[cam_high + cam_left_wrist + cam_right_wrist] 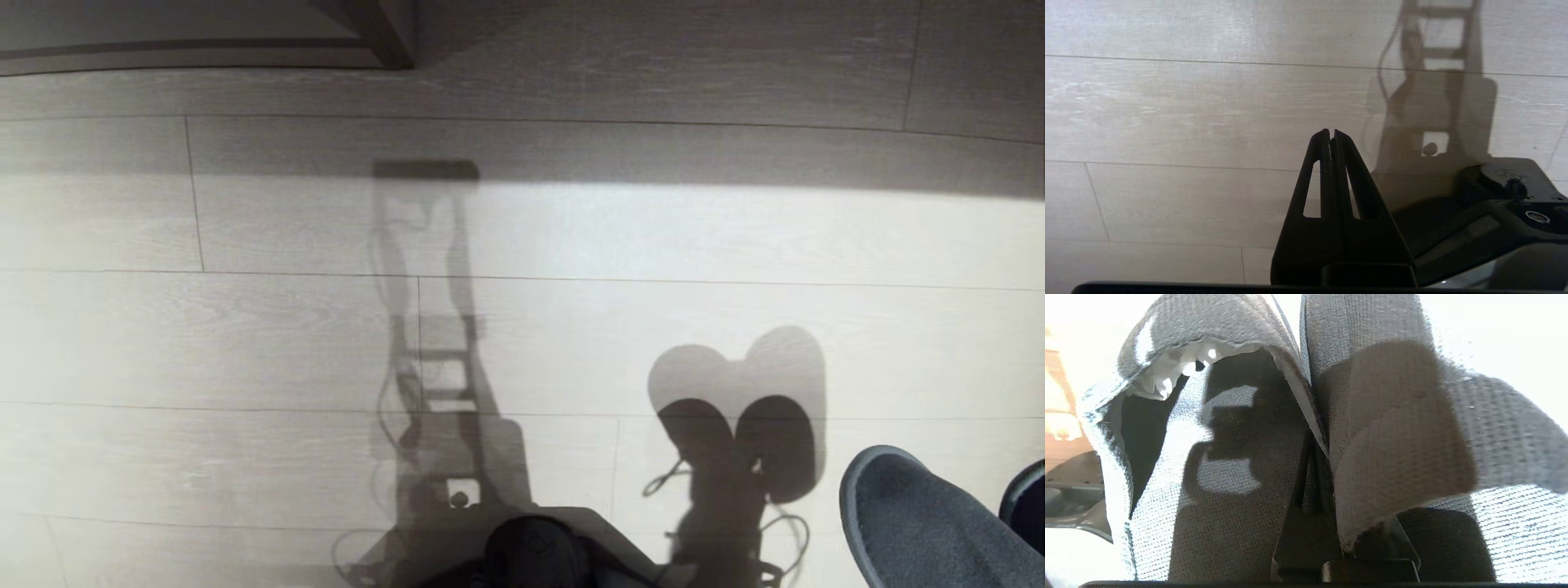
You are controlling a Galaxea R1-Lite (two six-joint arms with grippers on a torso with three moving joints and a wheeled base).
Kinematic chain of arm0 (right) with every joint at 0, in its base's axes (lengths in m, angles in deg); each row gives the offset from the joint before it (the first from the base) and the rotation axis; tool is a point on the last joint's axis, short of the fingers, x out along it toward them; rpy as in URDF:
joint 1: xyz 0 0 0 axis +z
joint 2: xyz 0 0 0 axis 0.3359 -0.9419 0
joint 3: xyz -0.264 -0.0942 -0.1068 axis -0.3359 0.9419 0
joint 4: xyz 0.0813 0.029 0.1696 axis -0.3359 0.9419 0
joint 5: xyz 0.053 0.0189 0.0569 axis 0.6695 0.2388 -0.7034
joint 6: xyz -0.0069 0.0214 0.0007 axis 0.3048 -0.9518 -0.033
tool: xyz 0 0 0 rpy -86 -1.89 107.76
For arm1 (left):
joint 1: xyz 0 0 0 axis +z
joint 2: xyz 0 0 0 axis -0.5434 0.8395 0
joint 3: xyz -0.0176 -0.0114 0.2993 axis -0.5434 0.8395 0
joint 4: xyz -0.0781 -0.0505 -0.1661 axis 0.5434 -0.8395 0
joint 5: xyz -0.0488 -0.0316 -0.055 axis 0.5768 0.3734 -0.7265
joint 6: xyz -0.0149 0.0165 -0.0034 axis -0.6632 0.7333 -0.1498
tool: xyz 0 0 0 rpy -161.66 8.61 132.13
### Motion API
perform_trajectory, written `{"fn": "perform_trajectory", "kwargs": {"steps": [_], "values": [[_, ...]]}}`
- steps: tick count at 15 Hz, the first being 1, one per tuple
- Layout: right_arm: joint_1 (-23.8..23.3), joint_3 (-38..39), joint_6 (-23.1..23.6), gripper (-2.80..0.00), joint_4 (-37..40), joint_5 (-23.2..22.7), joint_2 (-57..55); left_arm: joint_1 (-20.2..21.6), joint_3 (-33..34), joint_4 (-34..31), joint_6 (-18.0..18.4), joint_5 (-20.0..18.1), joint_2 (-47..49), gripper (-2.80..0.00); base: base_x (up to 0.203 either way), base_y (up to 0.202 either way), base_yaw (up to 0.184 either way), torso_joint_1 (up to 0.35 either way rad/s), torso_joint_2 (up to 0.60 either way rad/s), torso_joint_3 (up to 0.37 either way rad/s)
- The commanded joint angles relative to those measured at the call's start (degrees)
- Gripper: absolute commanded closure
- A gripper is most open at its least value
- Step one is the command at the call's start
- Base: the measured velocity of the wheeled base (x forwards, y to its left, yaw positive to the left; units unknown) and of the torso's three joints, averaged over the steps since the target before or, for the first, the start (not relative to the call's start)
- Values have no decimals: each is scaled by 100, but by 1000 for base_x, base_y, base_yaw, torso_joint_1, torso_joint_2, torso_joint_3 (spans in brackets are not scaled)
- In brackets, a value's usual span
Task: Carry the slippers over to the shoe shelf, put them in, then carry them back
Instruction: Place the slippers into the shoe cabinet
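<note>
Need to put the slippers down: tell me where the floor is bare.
The floor is bare ahead, from the furniture base back to the robot. Only the lower right is crowded, where the right gripper holds the slippers.

The left tool hangs over the floor, its two slotted black fingers pressed flat together, tips meeting, nothing between them. The right tool is clamped shut on the slippers, its dark fingers pinching the adjoining fabric sides of the pair, which stand up on either side of it.
</note>
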Motion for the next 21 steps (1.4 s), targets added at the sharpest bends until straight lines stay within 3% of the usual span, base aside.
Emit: {"fn": "perform_trajectory", "kwargs": {"steps": [1,21], "values": [[-7,229,5,0,-1,-4,218,0,0,2,-2,2,2,0,2,158,-3,4,2,-1],[-7,229,5,0,-1,-4,218,0,0,2,-2,2,2,0,0,196,-2,3,3,3]]}}
